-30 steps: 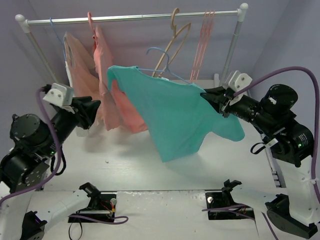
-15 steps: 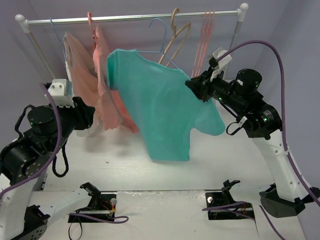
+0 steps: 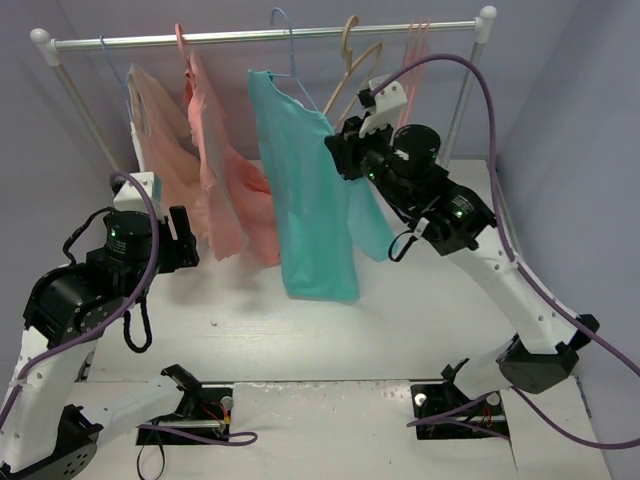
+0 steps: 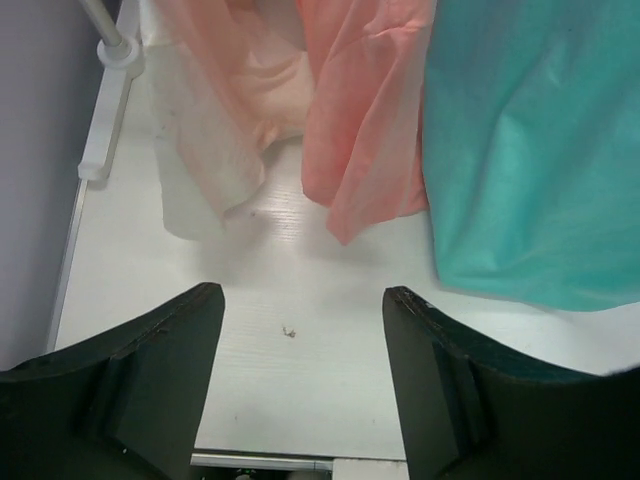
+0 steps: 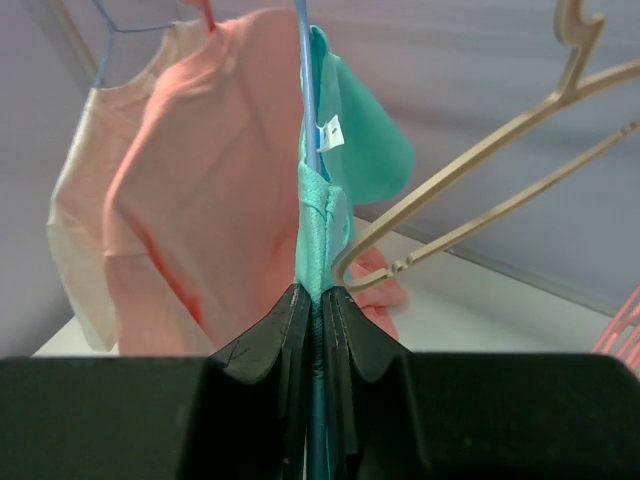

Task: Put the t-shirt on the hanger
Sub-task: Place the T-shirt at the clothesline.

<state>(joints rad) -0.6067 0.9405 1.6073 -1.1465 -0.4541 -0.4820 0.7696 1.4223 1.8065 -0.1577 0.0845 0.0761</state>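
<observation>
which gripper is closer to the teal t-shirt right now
Right. The right gripper is shut on the t-shirt at its shoulder. The left gripper hangs open, low to its left, apart from it, past the salmon-pink garment.

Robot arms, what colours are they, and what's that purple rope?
The left arm and the right arm both have round black joints linked by white tubes. A purple cable loops along each one. A white camera block sits at each wrist, and the fingers are chunky and black.
</observation>
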